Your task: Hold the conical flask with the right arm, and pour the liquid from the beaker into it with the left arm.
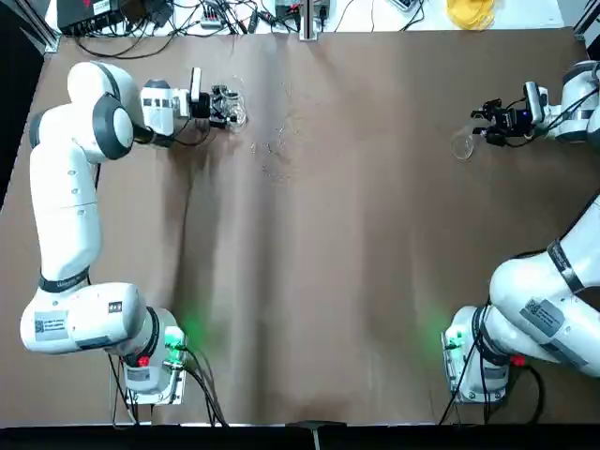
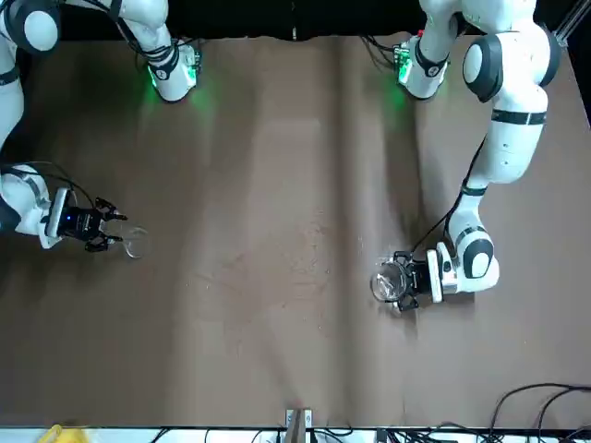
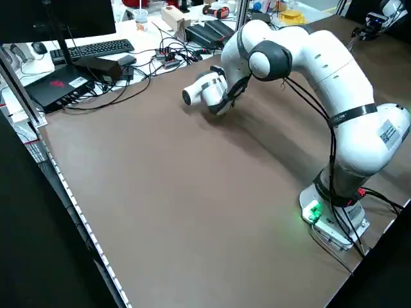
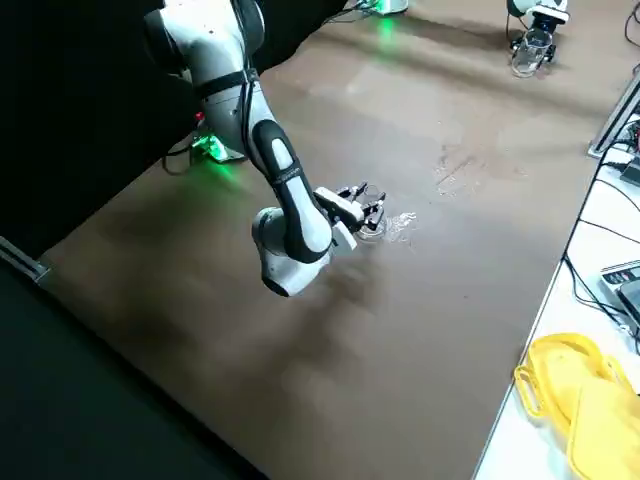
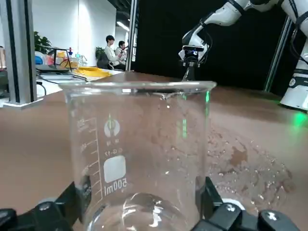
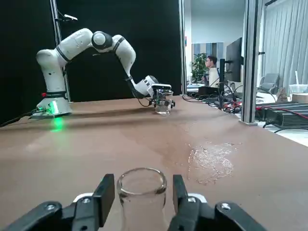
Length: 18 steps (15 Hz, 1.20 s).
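Observation:
The beaker (image 5: 139, 154) is a clear straight-sided glass marked 500ml, standing on the brown table with a little clear liquid at its bottom. My left gripper (image 5: 139, 199) is shut on it low down, a finger against each wall; from above the gripper (image 1: 223, 106) and beaker (image 1: 234, 109) are at the far left. The conical flask (image 6: 142, 197) stands upright at the far right (image 1: 462, 145). My right gripper (image 6: 142, 190) is open, its fingers flanking the narrow neck with small gaps on both sides. In the front view the flask (image 2: 136, 242) sits at the right gripper's (image 2: 109, 227) fingertips.
Wet splash marks (image 1: 272, 150) stain the table between the two glasses. Cables and electronics (image 1: 141, 14) and a metal post (image 1: 307, 19) line the far edge, with a yellow object (image 1: 469, 11) at the far right. People sit beyond the table (image 5: 115, 48).

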Tool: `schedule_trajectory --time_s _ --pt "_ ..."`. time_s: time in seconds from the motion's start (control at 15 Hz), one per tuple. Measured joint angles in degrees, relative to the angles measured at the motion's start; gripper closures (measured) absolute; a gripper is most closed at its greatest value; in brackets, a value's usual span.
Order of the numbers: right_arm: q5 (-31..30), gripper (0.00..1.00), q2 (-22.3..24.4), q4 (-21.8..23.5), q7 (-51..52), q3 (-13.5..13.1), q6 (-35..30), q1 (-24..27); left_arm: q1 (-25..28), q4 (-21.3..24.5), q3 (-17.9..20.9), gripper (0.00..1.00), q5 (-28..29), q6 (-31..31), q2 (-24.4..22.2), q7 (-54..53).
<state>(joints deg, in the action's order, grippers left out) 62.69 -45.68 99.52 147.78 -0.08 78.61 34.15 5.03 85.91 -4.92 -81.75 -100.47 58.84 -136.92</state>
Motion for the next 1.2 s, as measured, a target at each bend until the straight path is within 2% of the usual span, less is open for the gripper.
schedule_trajectory --time_s 0.13,0.2,0.27,0.47,0.8,1.2 --pt "-0.01 0.46 0.0 -0.01 0.0 -0.03 0.05 0.0 -0.44 -0.35 -0.11 0.02 0.96 -0.03 -1.89 1.62" --pt "-0.02 0.5 0.0 -0.01 0.0 -0.03 0.32 0.0 -1.17 -0.52 -0.25 0.02 3.17 -0.02 -4.73 2.38" --pt "-0.04 0.5 0.0 0.0 0.0 -0.03 0.46 0.0 -1.94 -0.56 -0.26 0.02 4.69 -0.02 -6.33 2.72" --pt "-0.08 0.6 0.0 0.0 -0.04 -0.03 0.78 0.0 -5.12 -0.6 -0.1 0.02 9.37 -1.25 -10.57 3.25" --pt "-0.08 0.61 0.0 0.0 -0.27 0.04 0.8 -0.01 -9.48 -0.67 -0.01 0.02 16.51 -7.05 -15.59 7.61" --pt "-0.06 0.61 0.0 -0.15 -4.4 0.5 0.81 -1.84 -15.3 -0.67 -0.03 0.02 18.13 -12.04 -18.43 16.2"
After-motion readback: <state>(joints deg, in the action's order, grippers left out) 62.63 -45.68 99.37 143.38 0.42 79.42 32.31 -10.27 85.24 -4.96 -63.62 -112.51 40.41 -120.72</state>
